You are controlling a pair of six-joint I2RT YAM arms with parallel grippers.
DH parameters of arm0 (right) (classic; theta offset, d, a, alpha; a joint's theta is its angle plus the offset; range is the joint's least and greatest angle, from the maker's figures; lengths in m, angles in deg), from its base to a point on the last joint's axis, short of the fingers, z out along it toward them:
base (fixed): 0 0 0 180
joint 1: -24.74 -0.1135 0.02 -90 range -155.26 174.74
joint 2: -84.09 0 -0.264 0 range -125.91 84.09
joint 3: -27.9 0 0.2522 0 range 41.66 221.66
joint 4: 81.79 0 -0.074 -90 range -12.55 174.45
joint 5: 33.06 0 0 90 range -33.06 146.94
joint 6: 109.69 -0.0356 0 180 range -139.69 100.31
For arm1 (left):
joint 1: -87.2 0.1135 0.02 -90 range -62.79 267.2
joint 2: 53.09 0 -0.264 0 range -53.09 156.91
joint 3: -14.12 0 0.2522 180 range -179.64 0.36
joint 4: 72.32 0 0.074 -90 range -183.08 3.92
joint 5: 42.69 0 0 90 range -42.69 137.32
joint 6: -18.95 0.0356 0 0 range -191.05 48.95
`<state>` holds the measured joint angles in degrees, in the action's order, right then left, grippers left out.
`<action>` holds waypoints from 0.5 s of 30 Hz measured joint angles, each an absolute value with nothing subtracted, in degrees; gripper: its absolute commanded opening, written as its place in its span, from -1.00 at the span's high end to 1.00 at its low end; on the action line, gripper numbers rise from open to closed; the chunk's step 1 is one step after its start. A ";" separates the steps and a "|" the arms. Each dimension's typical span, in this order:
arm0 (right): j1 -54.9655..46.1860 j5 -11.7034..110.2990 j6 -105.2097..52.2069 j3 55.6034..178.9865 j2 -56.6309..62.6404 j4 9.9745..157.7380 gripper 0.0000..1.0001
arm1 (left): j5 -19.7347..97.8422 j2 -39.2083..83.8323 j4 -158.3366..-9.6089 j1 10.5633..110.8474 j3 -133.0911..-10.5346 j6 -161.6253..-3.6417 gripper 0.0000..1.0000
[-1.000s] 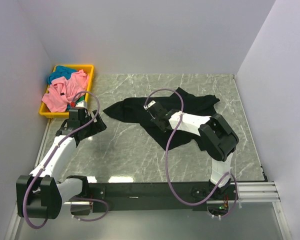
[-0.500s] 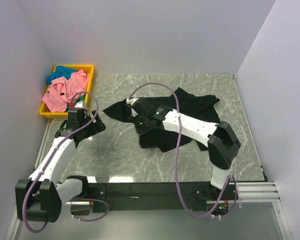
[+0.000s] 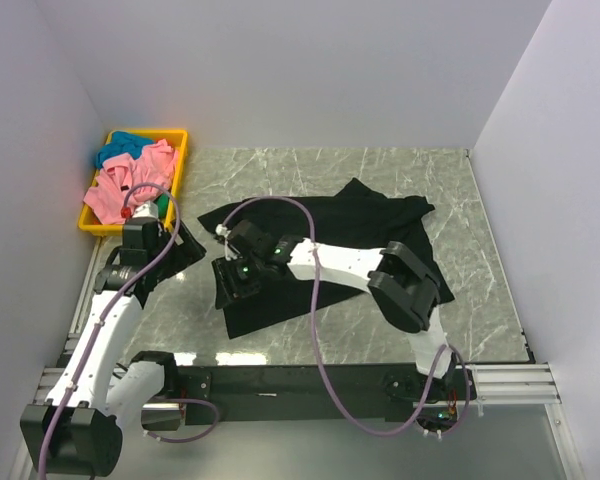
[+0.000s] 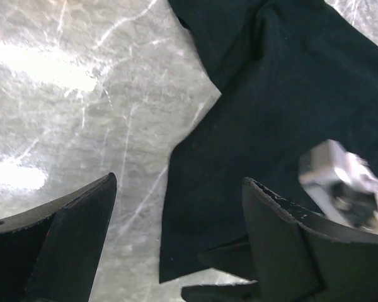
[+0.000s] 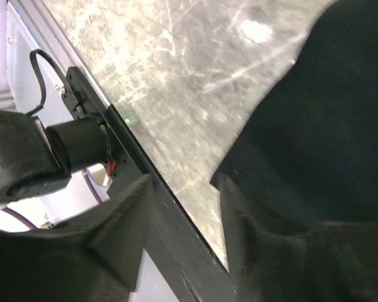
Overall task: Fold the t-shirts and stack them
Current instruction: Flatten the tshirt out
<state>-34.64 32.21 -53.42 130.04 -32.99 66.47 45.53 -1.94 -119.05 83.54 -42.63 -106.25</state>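
Left gripper (image 4: 179,182) — hovering, spread wide apart, pinching nothing | black t-shirt (image 4: 283,126) lying just below and right of it | right gripper (image 5: 183,189) — moving above the same shirt's edge, grip impossible to tell

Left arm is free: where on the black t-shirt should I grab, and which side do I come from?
Probably the near-left corner of the black t-shirt, approached from its left over the bare table. That edge lies flat and exposed toward the left gripper, whose fingers are apart, though the right gripper is close above it.
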 measured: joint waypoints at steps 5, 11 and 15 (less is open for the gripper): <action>-30.66 36.62 -51.39 120.82 -22.63 66.47 -0.09 | 42.71 -2.38 -120.25 83.37 -42.65 -108.24 -0.61; -12.89 50.61 -48.31 106.17 -5.54 63.15 -0.02 | 41.56 1.65 -117.71 73.53 -42.65 -112.75 -0.54; 0.57 59.18 -47.63 96.42 3.58 59.37 0.02 | 41.99 11.20 -113.54 63.30 -42.73 -115.98 -0.34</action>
<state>0.57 59.18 -47.63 96.42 3.58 59.37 41.99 11.20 -113.54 63.30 -42.73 -115.98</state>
